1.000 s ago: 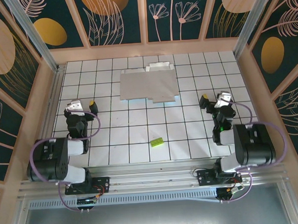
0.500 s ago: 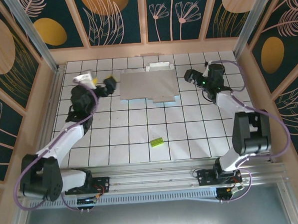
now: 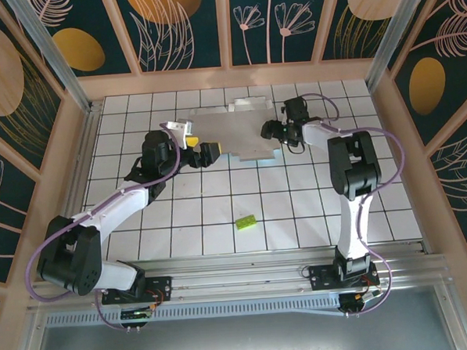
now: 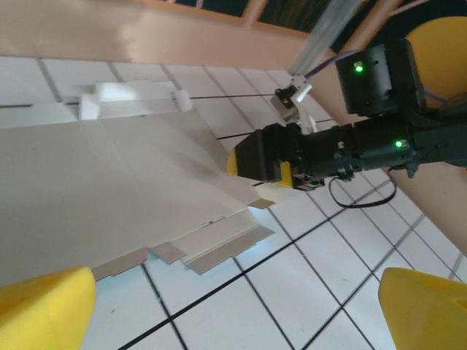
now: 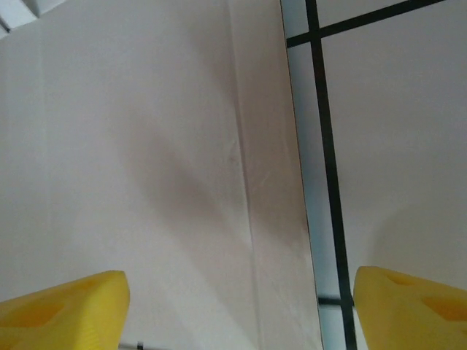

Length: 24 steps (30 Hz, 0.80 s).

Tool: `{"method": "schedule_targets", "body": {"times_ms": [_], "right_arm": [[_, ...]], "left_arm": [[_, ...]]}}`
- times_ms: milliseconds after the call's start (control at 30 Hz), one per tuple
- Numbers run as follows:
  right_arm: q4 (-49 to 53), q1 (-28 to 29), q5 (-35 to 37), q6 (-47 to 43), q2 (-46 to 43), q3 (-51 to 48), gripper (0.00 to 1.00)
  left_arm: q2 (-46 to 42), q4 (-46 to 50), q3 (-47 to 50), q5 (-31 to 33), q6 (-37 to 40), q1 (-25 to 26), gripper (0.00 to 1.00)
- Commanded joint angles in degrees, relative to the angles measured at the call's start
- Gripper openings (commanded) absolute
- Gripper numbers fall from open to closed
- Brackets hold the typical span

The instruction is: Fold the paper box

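The paper box [image 3: 235, 129] lies as a flat pale grey sheet with tabs on the far middle tiles. My left gripper [image 3: 199, 140] is open over the sheet's left near corner, yellow fingertips [image 4: 44, 310] wide apart. In the left wrist view the paper box [image 4: 109, 175] stretches left, its tabs toward the near tiles, and the right gripper [image 4: 266, 157] sits at the middle of its right edge. My right gripper [image 3: 269, 131] is at the sheet's right edge. In the right wrist view its yellow fingers [image 5: 62, 310] straddle the edge flap of the paper box [image 5: 146, 146], jaws apart and touching nothing.
A small lime-green block [image 3: 245, 221] lies on the near middle tiles. Wooden walls [image 3: 228, 77] ring the white tiled table [image 3: 219, 191]. The arm bases sit on the metal rail [image 3: 239, 280] at the near edge.
Both arms have swung from near their bases out to the sheet, left gripper to its left side, right gripper to its right edge. The right jaws have narrowed a little.
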<state>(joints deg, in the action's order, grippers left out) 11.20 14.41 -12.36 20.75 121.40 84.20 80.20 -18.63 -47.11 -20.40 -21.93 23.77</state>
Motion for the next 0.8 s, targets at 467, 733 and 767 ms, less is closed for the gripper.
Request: {"method": "schedule_targets", "body": {"times_ms": [467, 733, 767], "right_arm": [[-1.8, -0.3, -6.3, -1.5, 2.6, 0.0, 0.30], [-1.4, -0.7, -6.7, -7.8, 0.3, 0.7, 0.06], [-1.2, -0.7, -6.8, -8.6, -0.2, 0.8, 0.02]], "left_arm": [[3.0, 10.0, -5.5, 16.2, -14.7, -1.9, 0.99], [4.2, 9.7, -6.8, 10.3, -15.7, -5.7, 0.99], [4.5, 9.9, -7.4, 10.3, -14.8, -6.0, 0.99]]}}
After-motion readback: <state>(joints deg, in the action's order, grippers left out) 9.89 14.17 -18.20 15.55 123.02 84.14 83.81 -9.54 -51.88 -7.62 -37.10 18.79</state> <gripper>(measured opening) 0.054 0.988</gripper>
